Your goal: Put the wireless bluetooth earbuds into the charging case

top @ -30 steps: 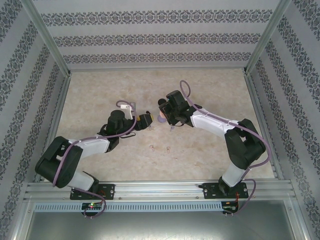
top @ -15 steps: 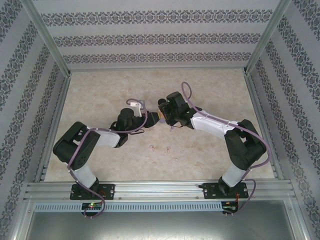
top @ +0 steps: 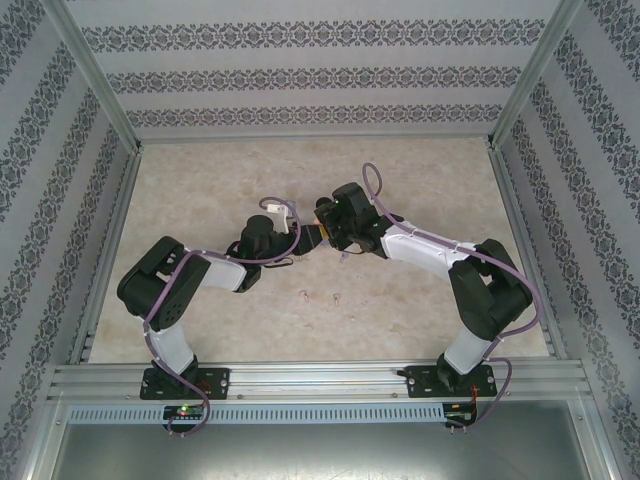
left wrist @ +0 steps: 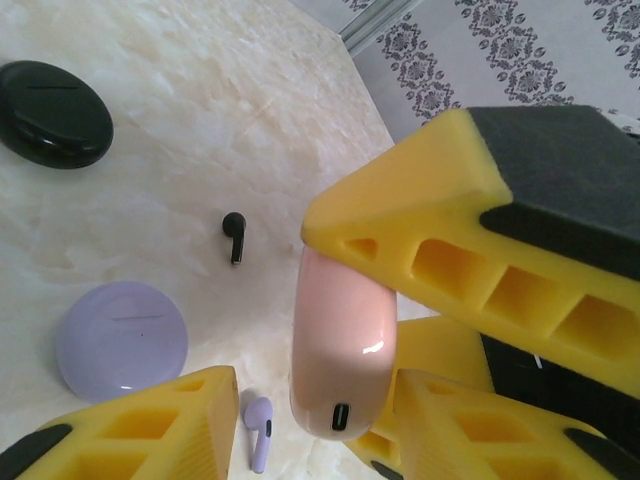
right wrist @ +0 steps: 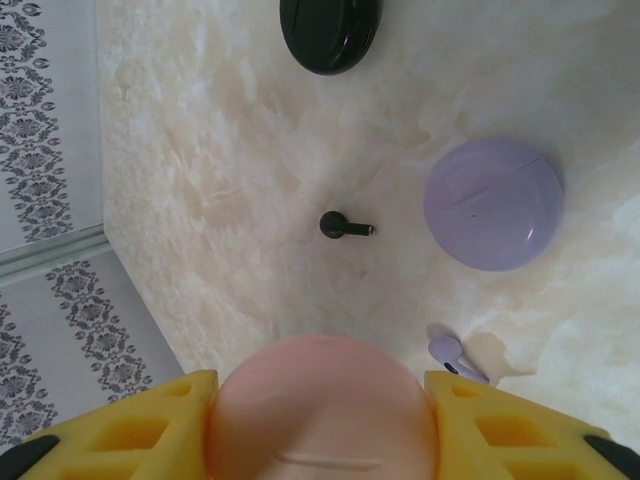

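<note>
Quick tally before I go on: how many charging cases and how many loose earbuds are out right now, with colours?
Charging cases: 3 (black case, purple case, pink case)
Loose earbuds: 6 (two black earbuds, two purple earbuds, one pale earbud, another pale earbud)
Total: 9

Arms folded inward, left pincer [left wrist: 318, 395] part-open, right pincer [right wrist: 318, 390] clamped, tips nearly meeting.
</note>
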